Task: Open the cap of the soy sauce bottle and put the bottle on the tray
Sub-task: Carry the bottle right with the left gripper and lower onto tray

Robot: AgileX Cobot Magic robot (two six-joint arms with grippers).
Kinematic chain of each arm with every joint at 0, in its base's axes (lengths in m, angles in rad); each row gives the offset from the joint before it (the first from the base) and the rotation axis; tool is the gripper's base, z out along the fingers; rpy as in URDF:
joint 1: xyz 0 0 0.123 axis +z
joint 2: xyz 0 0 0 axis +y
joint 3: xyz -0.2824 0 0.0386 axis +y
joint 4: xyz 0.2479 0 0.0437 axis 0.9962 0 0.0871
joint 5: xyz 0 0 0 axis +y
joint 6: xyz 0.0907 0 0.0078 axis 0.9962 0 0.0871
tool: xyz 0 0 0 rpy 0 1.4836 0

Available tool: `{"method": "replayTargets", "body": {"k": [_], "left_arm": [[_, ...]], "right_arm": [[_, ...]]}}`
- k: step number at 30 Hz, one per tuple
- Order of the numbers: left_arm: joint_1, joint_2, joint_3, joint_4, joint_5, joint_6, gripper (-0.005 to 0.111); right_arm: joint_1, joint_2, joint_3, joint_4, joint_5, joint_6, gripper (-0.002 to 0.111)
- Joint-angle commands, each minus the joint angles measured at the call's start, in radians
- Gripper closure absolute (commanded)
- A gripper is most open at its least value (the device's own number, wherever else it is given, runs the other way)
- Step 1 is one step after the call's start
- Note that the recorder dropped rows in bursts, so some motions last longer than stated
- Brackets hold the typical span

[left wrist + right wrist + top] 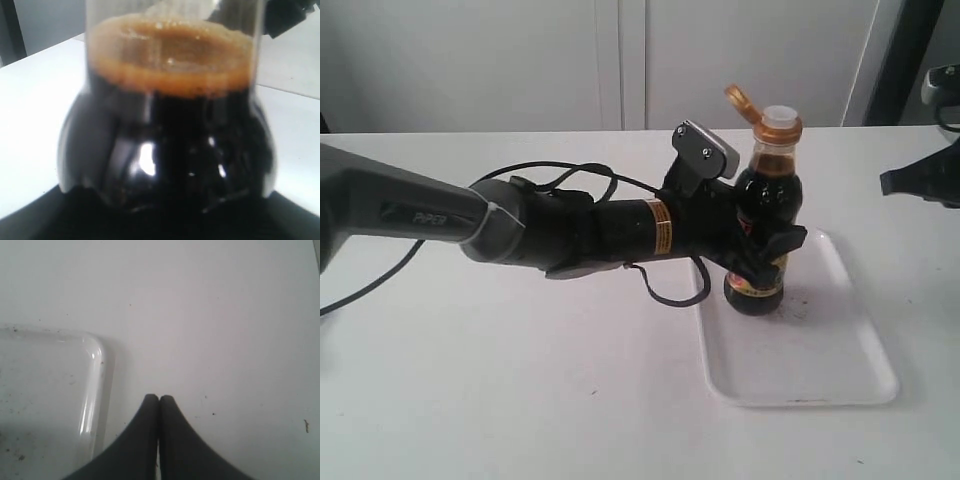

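The soy sauce bottle (767,195) stands upright over the tray's far left corner, and I cannot tell whether its base rests on the tray (820,370). My left gripper (765,258) is shut on the bottle's labelled lower body. The golden-orange cap (740,100) is flipped open and hangs back from the white spout (779,115). In the left wrist view the dark bottle (170,145) fills the frame, with foam at the liquid's surface, and the left gripper's fingers show blurred at the bottom on both sides of it. My right gripper (159,399) is shut on nothing, above the table beside a tray corner (95,355).
The left arm (520,225) and its loose cable stretch across the white table from the left. My right gripper (920,185) hovers at the right edge of the exterior view, beyond the tray's far right corner. A grey wall stands behind the table.
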Motion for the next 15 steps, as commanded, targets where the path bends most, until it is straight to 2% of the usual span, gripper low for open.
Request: {"method": "replayTargets", "body": {"k": [1,13,15], "left_arm": [[-0.006,0.004,-0.046,-0.035,-0.118,-0.013,0.107],[-0.023,0.018,-0.046,-0.005,-0.028,-0.009,0.107],[-0.025,0.018,-0.046,0.003,-0.02,-0.009,0.103]], "right_arm": [[-0.003,0.002,-0.001,0.028,-0.019,0.003,0.108],[-0.003,0.002,-0.001,0.032,-0.022,0.003,0.108],[-0.003,0.002,-0.001,0.035,-0.022,0.003,0.108]]}}
